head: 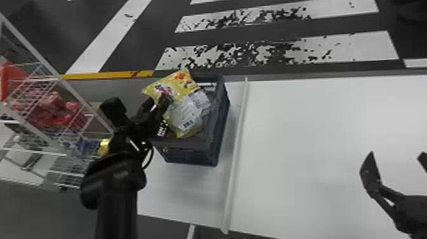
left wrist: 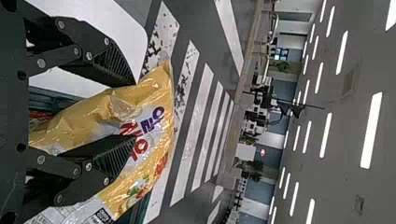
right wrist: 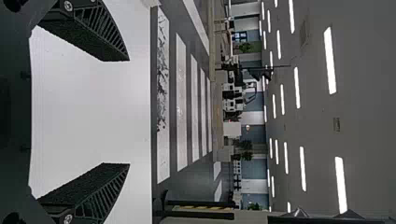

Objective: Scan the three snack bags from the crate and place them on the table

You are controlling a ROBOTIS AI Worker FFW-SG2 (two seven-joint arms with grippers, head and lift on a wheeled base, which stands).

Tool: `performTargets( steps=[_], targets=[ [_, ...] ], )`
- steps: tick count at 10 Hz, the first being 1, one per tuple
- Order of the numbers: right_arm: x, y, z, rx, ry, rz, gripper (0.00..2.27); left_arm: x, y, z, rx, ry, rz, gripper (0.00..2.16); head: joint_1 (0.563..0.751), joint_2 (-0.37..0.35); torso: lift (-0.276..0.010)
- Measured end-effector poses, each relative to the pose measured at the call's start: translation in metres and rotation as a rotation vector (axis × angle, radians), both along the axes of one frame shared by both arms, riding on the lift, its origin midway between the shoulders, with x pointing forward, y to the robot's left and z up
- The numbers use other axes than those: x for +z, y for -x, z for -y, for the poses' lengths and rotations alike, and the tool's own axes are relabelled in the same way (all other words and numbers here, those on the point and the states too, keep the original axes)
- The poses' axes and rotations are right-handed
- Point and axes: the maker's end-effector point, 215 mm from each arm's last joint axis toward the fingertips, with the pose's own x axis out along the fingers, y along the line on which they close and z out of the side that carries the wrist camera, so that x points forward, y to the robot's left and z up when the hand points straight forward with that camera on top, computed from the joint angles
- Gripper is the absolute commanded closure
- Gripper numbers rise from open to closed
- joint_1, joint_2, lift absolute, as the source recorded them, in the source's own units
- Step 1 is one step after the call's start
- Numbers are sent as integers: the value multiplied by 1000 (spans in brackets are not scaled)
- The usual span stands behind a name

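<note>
Left pincer (head: 158, 99): partly closed, fingers clamped on yellow snack bag (head: 178, 85), crumpled between pads (left wrist: 106, 155), at mouth of crate (head: 190, 153). Barcoded bag (head: 186, 113) is the one clamped. Right pincer (head: 397, 156): fingers wide apart, nothing between, above white bench (head: 305, 127).

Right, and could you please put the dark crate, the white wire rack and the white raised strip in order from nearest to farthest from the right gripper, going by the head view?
From the right gripper:
1. White raised strip, to its left
2. Dark crate, left of the strip
3. White wire rack, at the far left
</note>
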Motion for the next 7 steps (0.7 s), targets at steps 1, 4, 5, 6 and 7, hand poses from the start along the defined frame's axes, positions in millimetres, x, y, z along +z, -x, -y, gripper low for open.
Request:
performTargets(
  steps=[1,4,5,6,7],
  targets=[
    [0,0,-2,2,-1,0,76,-1,1,5,-10,-10,-6,2138,695,293,-62],
    [1,-1,-4,6,2,2,76,18,19,5,-18,-15,33,2138,695,300,-62],
    [2,-2,-4,6,3,4,76,31,27,5,-12,-8,62,2138,695,301,-62],
    [2,-2,-4,6,3,5,76,46,35,5,-6,2,95,2138,695,304,-62],
    [2,-2,-4,7,4,6,76,64,41,5,-4,17,134,2138,695,307,-62]
  ],
)
